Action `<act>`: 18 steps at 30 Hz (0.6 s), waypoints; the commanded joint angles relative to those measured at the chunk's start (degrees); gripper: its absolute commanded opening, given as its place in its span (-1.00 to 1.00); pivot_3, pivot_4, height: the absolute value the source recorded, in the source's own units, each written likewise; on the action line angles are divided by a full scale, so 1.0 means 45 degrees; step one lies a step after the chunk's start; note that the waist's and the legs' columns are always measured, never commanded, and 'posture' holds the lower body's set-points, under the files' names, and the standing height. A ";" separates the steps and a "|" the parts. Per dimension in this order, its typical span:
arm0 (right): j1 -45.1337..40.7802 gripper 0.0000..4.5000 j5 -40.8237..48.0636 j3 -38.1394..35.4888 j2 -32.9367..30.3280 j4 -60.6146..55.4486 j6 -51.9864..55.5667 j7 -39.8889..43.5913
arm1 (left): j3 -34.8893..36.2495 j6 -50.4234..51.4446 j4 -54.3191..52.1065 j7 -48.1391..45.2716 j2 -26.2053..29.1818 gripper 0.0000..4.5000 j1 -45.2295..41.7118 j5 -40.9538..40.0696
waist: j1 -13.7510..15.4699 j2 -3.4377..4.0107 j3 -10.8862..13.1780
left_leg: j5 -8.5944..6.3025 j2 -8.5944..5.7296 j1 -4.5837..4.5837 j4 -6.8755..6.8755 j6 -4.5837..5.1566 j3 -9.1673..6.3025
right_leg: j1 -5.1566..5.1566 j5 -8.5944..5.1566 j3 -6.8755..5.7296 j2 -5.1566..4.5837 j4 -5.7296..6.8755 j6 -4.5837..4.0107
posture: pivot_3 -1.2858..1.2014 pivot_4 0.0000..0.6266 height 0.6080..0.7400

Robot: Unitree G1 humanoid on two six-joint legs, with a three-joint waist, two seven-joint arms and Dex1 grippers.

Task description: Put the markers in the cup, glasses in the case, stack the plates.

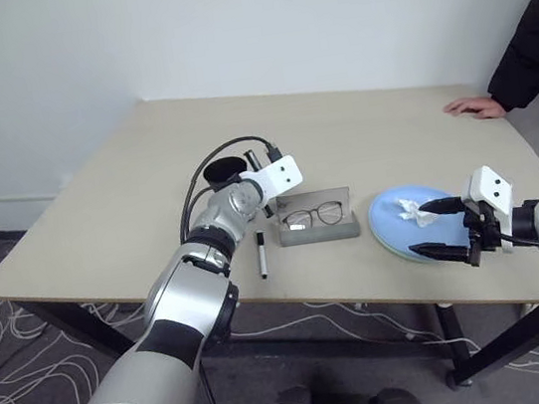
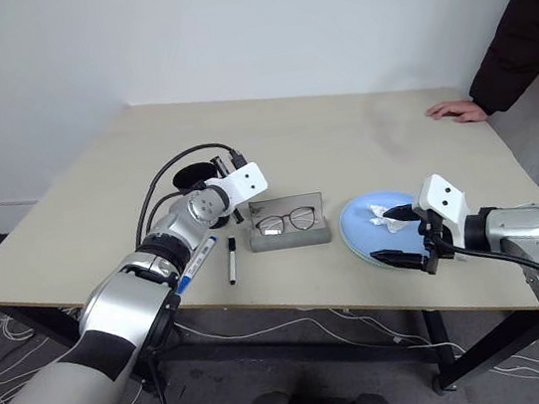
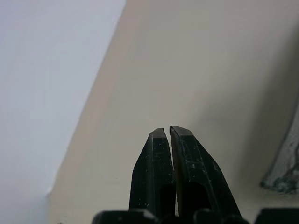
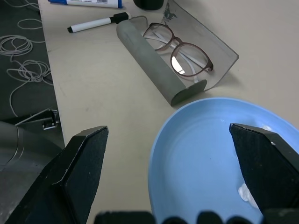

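Table [image 1: 361, 139] comes first as the largest thing we see, pale and wooden, and we place everything else from the case [image 1: 319, 228], the grey box lying open near its front edge. Plates [image 1: 393, 220] lie stacked just to the right of the case, light blue on top, with a crumpled white tissue [image 1: 410, 208] on them. Over their near rim our right gripper [image 1: 437, 229] hovers with its fingers spread wide and nothing between them. Just left of the case our left gripper [image 3: 168, 135] is pressed shut, and we see nothing held in it. Behind the case to the left stands the black cup [image 1: 228, 170]. Inside the case rest the glasses [image 1: 314, 216]. Left of it lie the markers, the blue-capped marker [image 2: 194, 263] farther out and the black-capped marker [image 1: 262, 254] nearer. A person's hand [image 1: 475, 108] rests on the table far behind the case to the right.
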 commanded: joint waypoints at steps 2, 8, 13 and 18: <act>0.0069 1.00 0.0235 -0.0519 -0.0066 -0.0597 0.0102 -0.0169 | -0.0212 -0.0190 -0.0166 0.0097 -0.0173 -0.97 -0.0366 0.0262 | -0.0001 0.0000 0.0000 | 0.0000 -0.0002 -0.0002 0.0002 0.0000 0.0000 | -0.0001 0.0002 0.0001 -0.0003 0.0000 0.0003 | 0.03 -1.00 0.41; 0.0182 1.00 0.0349 -0.0723 -0.0293 -0.0759 0.0253 -0.0034 | -0.0105 -0.0612 -0.0194 -0.0654 -0.0239 -0.97 -0.0229 0.0121 | -0.0008 -0.0001 0.0000 | 0.0000 -0.0005 -0.0004 -0.0001 0.0000 0.0003 | -0.0002 0.0004 0.0002 -0.0011 0.0000 0.0006 | 0.03 -1.00 0.41; 0.0131 1.00 0.0293 -0.0759 -0.0485 -0.0615 0.0158 0.0088 | 0.0040 -0.1020 -0.0251 -0.1489 -0.0214 -0.97 -0.0150 -0.0105 | -0.0010 -0.0001 0.0000 | 0.0000 -0.0005 -0.0004 -0.0001 0.0000 0.0002 | -0.0004 0.0005 0.0001 -0.0012 0.0000 0.0008 | 0.03 -1.00 0.41; 0.0039 1.00 0.0234 -0.0701 -0.0504 -0.0536 0.0091 0.0095 | 0.0127 -0.1292 -0.0276 -0.2420 -0.0080 -0.97 -0.0042 -0.0304 | -0.0010 0.0000 0.0000 | 0.0000 -0.0005 -0.0005 -0.0002 0.0000 0.0004 | -0.0004 0.0005 0.0002 -0.0014 -0.0001 0.0008 | 0.03 -1.00 0.41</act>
